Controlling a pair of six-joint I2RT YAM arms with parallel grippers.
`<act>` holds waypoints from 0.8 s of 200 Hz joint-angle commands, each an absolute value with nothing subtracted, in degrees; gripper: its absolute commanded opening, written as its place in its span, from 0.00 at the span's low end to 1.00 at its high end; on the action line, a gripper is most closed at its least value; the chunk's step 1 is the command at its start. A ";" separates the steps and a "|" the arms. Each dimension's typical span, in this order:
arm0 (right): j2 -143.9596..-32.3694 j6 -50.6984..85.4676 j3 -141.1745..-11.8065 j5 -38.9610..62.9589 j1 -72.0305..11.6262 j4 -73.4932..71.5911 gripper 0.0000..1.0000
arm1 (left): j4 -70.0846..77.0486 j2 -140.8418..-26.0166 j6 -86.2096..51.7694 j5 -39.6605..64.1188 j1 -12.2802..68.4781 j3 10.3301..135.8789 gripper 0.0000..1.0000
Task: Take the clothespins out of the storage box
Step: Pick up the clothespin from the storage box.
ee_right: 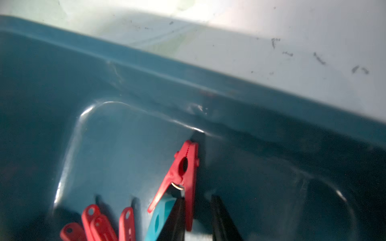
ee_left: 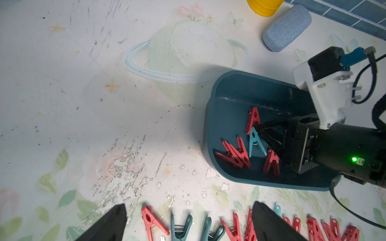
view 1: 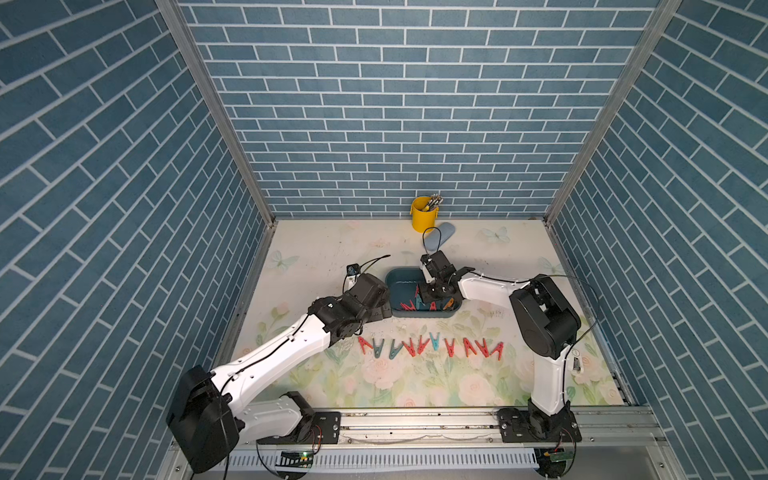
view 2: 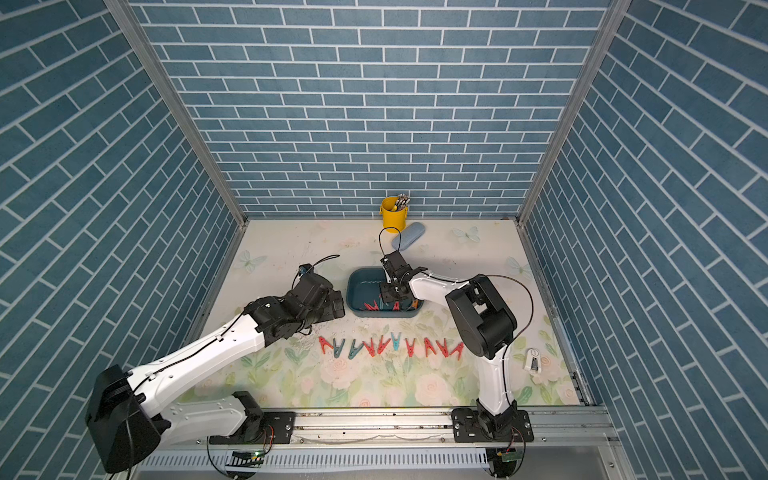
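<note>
The dark teal storage box [view 1: 398, 276] [view 2: 360, 276] sits mid-table and holds several clothespins. In the left wrist view these are red ones [ee_left: 236, 155] and a light blue one [ee_left: 255, 144]. My right gripper [view 1: 428, 297] [ee_right: 198, 198] reaches down into the box [ee_right: 146, 87]. It is part open around one leg of a red clothespin [ee_right: 186, 167] [ee_left: 253, 117]. In both top views a row of red and teal clothespins [view 1: 432, 347] [view 2: 390, 347] lies on the mat in front of the box. My left gripper [ee_left: 191, 225] [view 1: 381, 311] is open above the row's left end, beside the box, with nothing between its fingers.
A yellow bucket [view 1: 424, 214] [view 2: 392, 214] of pens stands at the back wall, with a light blue case [view 1: 441, 236] [ee_left: 286, 27] beside it. A small white item [view 1: 577, 362] lies at the right edge. Brick-patterned walls close three sides.
</note>
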State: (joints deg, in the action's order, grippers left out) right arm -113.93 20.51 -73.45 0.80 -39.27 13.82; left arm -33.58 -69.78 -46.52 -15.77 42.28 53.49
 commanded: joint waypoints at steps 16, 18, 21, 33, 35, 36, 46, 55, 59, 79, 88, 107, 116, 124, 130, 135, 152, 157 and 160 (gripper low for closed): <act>-116.02 18.90 -74.57 -1.15 -39.55 17.14 0.14 | -33.22 -70.04 -45.96 -15.23 41.48 53.34 1.00; -115.95 18.90 -74.61 -1.01 -39.55 17.14 0.11 | -33.22 -70.05 -45.96 -15.21 41.48 53.35 1.00; -115.91 18.85 -74.60 -1.05 -39.55 17.14 0.07 | -33.22 -70.07 -45.97 -15.24 41.46 53.35 1.00; -115.55 18.89 -74.39 -0.87 -39.70 17.07 0.01 | -33.22 -69.97 -45.97 -15.25 41.40 53.35 0.99; -115.44 18.90 -74.30 -0.94 -39.68 17.10 0.01 | -33.29 -69.94 -45.97 -15.28 41.40 53.35 1.00; -115.38 18.90 -74.28 -0.95 -39.70 17.12 0.01 | -33.30 -69.91 -45.97 -15.29 41.40 53.35 0.99; -114.61 18.90 -74.18 -0.87 -39.81 17.14 0.01 | -33.22 -69.74 -45.97 -15.25 41.40 53.31 1.00; -113.82 18.91 -74.03 -0.86 -39.86 17.20 0.01 | -33.09 -69.58 -46.05 -15.23 41.40 53.18 0.99; -113.38 18.90 -74.04 -0.84 -39.90 17.32 0.01 | -32.98 -69.52 -46.05 -15.12 41.44 53.09 0.99; -110.99 19.07 -74.02 -1.12 -39.91 17.83 0.00 | -32.14 -69.18 -46.05 -14.91 41.40 52.61 0.99; -109.73 19.37 -74.00 -1.23 -39.92 18.09 0.00 | -31.76 -69.15 -46.05 -14.78 41.40 52.47 0.99; -106.83 20.27 -73.58 -1.63 -39.99 18.24 0.00 | -30.73 -69.11 -45.67 -14.43 41.40 52.21 0.99; -105.59 20.68 -73.26 -1.67 -40.03 18.35 0.00 | -30.27 -69.17 -45.38 -14.34 41.40 52.21 0.99; -104.69 21.06 -73.15 -1.67 -40.07 18.62 0.00 | -29.82 -69.13 -45.04 -14.22 41.40 52.12 1.00; -104.08 21.43 -73.02 -1.70 -40.08 18.91 0.00 | -29.55 -69.26 -44.74 -14.03 41.37 52.12 1.00; -103.56 21.65 -72.93 -1.80 -40.16 19.19 0.00 | -29.33 -69.30 -44.49 -13.92 41.40 52.12 0.99; -101.79 22.59 -72.26 -2.31 -40.42 19.75 0.00 | -28.62 -69.44 -43.62 -13.41 41.31 52.21 1.00; -101.18 22.87 -71.96 -2.53 -40.57 19.82 0.00 | -28.36 -69.41 -43.31 -13.33 41.31 52.24 1.00; -100.83 23.04 -71.76 -2.66 -40.60 19.90 0.00 | -28.24 -69.45 -43.18 -13.20 41.35 52.29 0.99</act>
